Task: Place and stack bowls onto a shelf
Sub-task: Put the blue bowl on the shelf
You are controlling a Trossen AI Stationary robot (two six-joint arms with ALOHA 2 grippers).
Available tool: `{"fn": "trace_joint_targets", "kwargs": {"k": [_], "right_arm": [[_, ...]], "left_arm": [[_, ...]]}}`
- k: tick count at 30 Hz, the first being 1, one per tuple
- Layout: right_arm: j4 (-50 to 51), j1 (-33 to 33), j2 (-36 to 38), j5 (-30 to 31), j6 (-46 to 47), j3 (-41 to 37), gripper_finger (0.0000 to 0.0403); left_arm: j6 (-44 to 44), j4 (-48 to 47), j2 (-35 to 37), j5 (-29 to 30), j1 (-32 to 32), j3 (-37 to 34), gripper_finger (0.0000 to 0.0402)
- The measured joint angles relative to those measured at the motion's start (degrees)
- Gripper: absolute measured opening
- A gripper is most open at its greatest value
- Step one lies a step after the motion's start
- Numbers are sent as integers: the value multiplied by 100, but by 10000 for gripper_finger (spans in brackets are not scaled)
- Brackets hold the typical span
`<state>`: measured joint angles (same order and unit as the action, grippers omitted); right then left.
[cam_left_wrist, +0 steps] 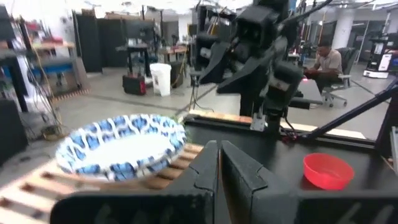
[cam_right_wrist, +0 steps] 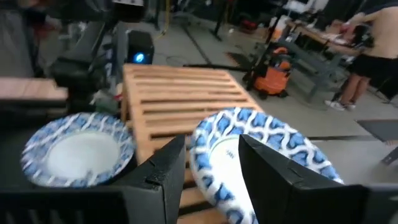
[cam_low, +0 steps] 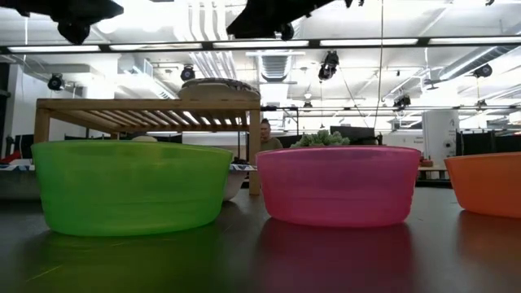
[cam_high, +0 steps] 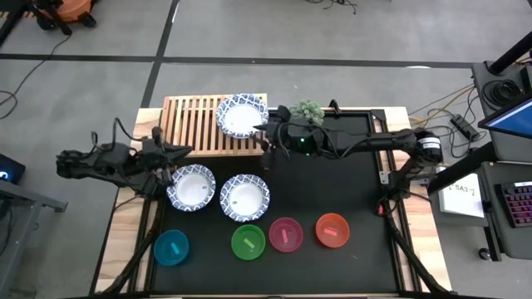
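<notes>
The light-wood slatted shelf (cam_high: 199,124) stands at the table's far left. One white bowl with a blue patterned rim (cam_high: 242,115) rests by its base on the shelf's right end (cam_left_wrist: 124,149). Two more blue-rimmed bowls (cam_high: 191,187) (cam_high: 243,198) sit on the black mat near the shelf. My right gripper (cam_high: 268,139) hovers just right of the shelf bowl, open; in its wrist view the bowl's rim (cam_right_wrist: 214,155) shows ahead between the fingers. My left gripper (cam_left_wrist: 219,168) is shut, hovering between the shelf's near edge and the left mat bowl (cam_high: 170,155).
Teal (cam_high: 172,247), green (cam_high: 248,241), pink (cam_high: 285,233) and red (cam_high: 332,230) small bowls line the mat's near side. A small potted plant (cam_high: 307,110) stands at the far edge behind my right wrist. The shelf's left half is bare slats.
</notes>
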<state>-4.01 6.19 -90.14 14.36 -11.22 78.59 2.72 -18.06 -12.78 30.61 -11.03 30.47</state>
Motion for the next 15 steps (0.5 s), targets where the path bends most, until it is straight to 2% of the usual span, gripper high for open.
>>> {"fn": "trace_joint_targets", "kwargs": {"k": [6, 15], "right_arm": [[713, -320, 287, -1, -87, -63, 126], [607, -482, 797, -101, -277, -809, 108]], "left_arm": [[1152, -10, -56, -8, -2, -415, 0], [2348, 191, -382, -520, -2, -526, 0]]}}
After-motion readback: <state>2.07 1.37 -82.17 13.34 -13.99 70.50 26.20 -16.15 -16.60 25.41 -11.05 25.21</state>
